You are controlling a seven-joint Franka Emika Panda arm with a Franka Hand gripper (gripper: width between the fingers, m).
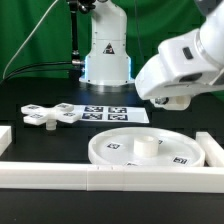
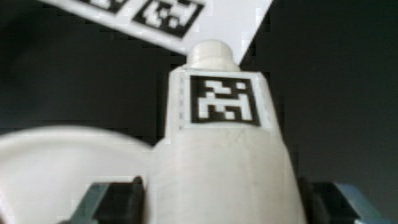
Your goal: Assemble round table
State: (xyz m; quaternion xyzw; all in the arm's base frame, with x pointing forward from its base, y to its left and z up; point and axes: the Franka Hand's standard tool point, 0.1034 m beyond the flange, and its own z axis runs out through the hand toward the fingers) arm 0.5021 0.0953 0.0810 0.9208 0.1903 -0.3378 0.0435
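In the wrist view the white leg (image 2: 217, 130), with a square tag on its side and a narrower tip, lies between my gripper's (image 2: 226, 203) two fingers. The dark pads (image 2: 125, 200) sit against both its sides, so the gripper is shut on it. In the exterior view the hand (image 1: 172, 72) hangs above the table at the right and partly hides the fingers and the leg. The round rimmed disc (image 1: 105, 150) lies below it at the front, with a short white stub (image 1: 143, 148) at its middle. The disc's curve also shows in the wrist view (image 2: 54, 160). The cross-shaped piece (image 1: 50, 115) lies at the exterior view's left.
The marker board (image 1: 115, 113) lies behind the disc and shows in the wrist view (image 2: 169, 15) beyond the leg's tip. Long white border bars (image 1: 60, 175) run along the front and both sides. The arm's base (image 1: 105, 60) stands at the back.
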